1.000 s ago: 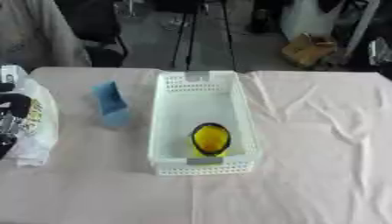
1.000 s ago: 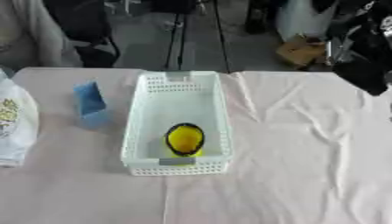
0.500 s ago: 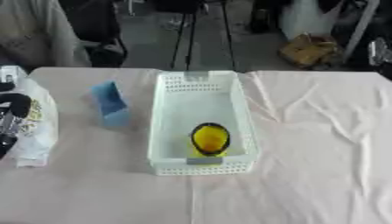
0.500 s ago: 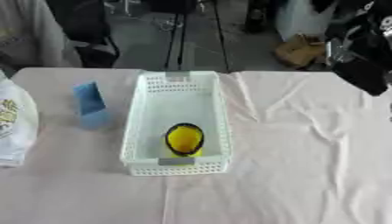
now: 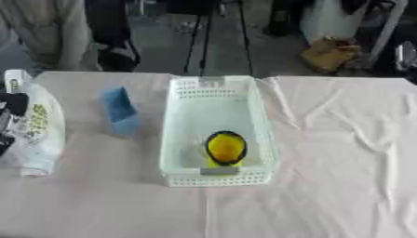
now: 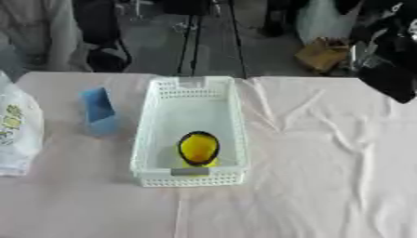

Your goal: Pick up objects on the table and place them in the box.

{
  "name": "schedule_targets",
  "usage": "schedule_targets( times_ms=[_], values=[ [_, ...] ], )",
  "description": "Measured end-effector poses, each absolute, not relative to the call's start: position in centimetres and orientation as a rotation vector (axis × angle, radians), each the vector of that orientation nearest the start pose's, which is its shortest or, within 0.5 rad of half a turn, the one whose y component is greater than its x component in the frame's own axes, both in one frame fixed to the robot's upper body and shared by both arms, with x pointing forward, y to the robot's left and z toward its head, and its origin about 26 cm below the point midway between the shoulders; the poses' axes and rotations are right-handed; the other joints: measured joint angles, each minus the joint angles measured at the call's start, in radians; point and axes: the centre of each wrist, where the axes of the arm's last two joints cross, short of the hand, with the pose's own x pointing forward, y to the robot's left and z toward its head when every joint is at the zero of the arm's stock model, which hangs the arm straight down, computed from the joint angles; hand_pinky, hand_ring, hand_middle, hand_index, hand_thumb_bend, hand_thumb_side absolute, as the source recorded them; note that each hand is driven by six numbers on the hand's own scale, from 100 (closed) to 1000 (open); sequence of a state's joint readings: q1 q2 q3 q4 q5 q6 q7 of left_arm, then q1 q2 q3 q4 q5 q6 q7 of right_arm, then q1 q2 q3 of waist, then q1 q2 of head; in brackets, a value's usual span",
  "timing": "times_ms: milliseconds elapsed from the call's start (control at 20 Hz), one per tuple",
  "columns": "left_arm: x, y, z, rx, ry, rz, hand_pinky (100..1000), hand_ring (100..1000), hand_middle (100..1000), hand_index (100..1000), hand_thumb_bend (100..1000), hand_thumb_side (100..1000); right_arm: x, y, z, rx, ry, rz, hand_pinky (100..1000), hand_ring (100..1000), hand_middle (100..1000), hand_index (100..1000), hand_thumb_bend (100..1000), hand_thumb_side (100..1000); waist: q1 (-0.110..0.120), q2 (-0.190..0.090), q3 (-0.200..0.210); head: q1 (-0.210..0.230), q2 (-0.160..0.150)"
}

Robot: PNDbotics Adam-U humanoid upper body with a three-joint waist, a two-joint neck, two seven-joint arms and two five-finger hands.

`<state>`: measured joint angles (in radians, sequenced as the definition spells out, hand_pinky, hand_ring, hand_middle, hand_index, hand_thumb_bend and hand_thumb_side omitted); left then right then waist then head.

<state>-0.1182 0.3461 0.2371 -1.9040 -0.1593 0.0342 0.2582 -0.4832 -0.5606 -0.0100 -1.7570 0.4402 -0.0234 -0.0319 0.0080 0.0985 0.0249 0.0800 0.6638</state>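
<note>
A white slotted plastic box (image 5: 218, 177) stands in the middle of the table, long side running away from me. Inside it, near the front wall, lies a yellow object with a black rim (image 5: 225, 148). Left of the box a blue object (image 5: 120, 110) stands on the cloth. At the far left lies a white printed bag (image 5: 41, 132). A dark part of my left hand (image 5: 8, 109) shows at the left edge, against the bag. My right hand (image 6: 389, 69) hangs as a black shape at the upper right, above the table's far right side and apart from everything.
A pale wrinkled cloth (image 5: 334, 158) covers the table. Beyond the far edge are dark stands, a brown paper bag (image 5: 330, 53) on the floor and light-coloured fabric at the upper left.
</note>
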Motion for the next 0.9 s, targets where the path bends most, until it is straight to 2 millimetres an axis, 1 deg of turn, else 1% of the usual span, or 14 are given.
schedule_targets(
  times_ms=[50,100,150,300,450,650,900],
  values=[
    [28.4,35.1,15.4,0.826,-1.988,-0.004,603,683,682,921,743,432,34.7,-30.6,23.5,-0.910,-2.144,0.753,616,678,809,884,100,420,0.000,0.000,0.000,0.006,0.000],
    [28.6,35.4,15.7,0.890,-1.956,-0.005,603,683,682,921,743,432,34.7,-30.6,23.5,-0.909,-2.143,0.755,616,678,809,884,100,420,0.001,-0.001,0.000,0.012,0.000],
    [28.9,35.7,15.9,0.955,-1.920,-0.006,625,688,692,922,760,451,34.7,-30.5,23.5,-0.907,-2.143,0.758,616,678,809,884,100,420,0.001,-0.001,0.000,0.016,-0.002],
    [30.0,36.8,16.6,1.128,-1.792,0.000,637,688,699,921,773,465,34.7,-30.5,23.4,-0.905,-2.141,0.762,615,678,809,884,100,422,0.001,-0.005,0.000,0.029,-0.003],
    [31.2,38.0,16.7,1.248,-1.659,0.017,648,691,706,921,777,490,34.7,-30.6,23.3,-0.903,-2.136,0.764,615,677,809,884,100,425,0.002,-0.006,-0.001,0.049,-0.003],
    [32.4,39.2,16.0,1.311,-1.522,0.008,663,703,718,923,781,525,34.7,-30.6,23.1,-0.902,-2.129,0.765,615,678,809,885,100,427,0.004,-0.006,-0.005,0.072,-0.003],
    [33.6,39.9,14.8,1.309,-1.412,-0.030,677,724,726,924,799,569,34.8,-30.6,23.0,-0.898,-2.128,0.770,614,677,809,885,100,429,0.006,-0.006,-0.007,0.078,0.000]
  ],
)
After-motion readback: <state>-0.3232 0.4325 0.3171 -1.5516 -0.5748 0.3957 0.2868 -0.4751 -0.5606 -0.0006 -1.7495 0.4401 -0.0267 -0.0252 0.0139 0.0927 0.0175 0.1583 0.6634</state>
